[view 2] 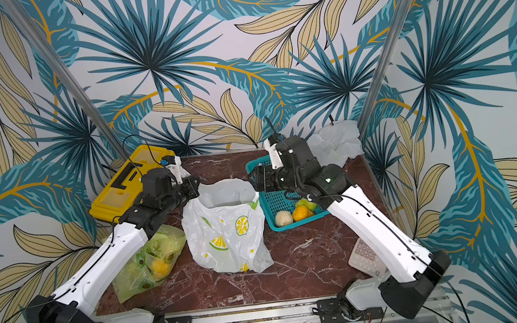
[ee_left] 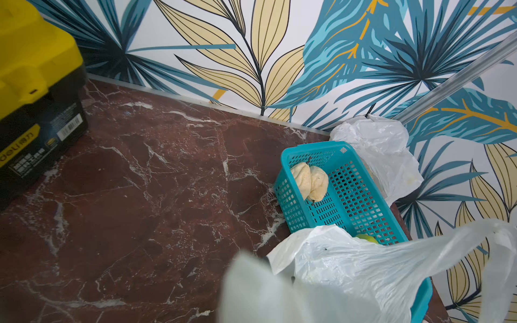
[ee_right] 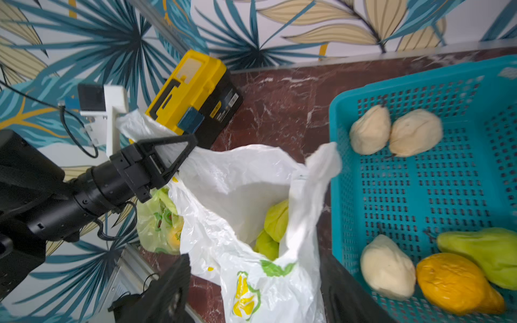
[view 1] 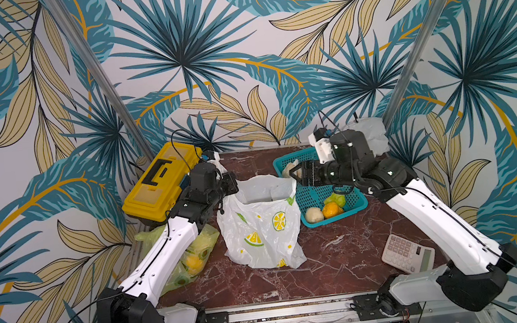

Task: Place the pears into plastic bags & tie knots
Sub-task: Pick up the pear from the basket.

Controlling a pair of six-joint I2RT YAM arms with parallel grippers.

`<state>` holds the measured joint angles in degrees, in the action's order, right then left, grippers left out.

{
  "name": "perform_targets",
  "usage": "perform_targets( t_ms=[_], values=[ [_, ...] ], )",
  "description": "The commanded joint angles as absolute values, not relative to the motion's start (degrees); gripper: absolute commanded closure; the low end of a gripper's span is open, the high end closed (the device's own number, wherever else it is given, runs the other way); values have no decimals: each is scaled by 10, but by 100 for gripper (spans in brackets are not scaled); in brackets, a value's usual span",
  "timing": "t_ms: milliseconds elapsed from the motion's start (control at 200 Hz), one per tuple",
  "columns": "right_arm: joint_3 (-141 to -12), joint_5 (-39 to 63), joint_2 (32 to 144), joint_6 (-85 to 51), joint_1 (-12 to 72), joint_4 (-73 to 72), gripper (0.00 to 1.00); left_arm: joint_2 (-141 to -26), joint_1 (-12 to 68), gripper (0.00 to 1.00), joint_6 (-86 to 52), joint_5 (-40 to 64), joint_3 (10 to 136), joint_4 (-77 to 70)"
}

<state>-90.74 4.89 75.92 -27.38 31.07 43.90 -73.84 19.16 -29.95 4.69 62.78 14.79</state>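
the left gripper (view 1: 232, 185) is pinched tight on the left-hand rim of the thin, crinkly white lemon-print bag (view 1: 261, 228). it holds the mouth up and open at the middle of the table, with two light green pears (ee_right: 275, 223) lying at the bottom. the right gripper (view 1: 298, 173) hangs over the opposite lip of that mouth, jaws spread wide with nothing between them. what the next pick turns on, i'd judge, is that the loose fruit lies on this gripper's side. in the teal plastic mesh basket (view 1: 323, 222) just beside the bag, two cream-white pears (ee_right: 369, 131) lie side by side on their flanks at the far end, close by the open jaws. a cream pear (view 1: 314, 214), an orange pear (view 1: 332, 209) and a green pear (view 1: 334, 198) cluster at the near end. the right arm is plainly the nearer, and the free one.
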Motion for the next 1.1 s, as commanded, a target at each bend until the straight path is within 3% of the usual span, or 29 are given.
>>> perform_targets(
  t_ms=[0, 150, 536, 741, 861, 1096],
  values=[
    [-842, -7, 757, -277, 256, 510, 26, -710, 183, 98, -295, 39, 613, 141],
    [-747, -59, 775, -266, 225, 513, 26, -676, 180, 98, -297, 35, 600, 141],
    [-697, 1, 968, -272, 233, 433, 26, -675, 194, 98, -316, 69, 612, 141],
    [-722, 0, 1027, -271, 234, 433, 45, -673, 196, 98, -311, 66, 613, 141],
    [-748, -4, 984, -264, 233, 441, 64, -673, 196, 98, -307, 70, 617, 141],
    [-783, -15, 881, -261, 230, 482, 73, -673, 197, 98, -308, 69, 616, 141]
  ],
)
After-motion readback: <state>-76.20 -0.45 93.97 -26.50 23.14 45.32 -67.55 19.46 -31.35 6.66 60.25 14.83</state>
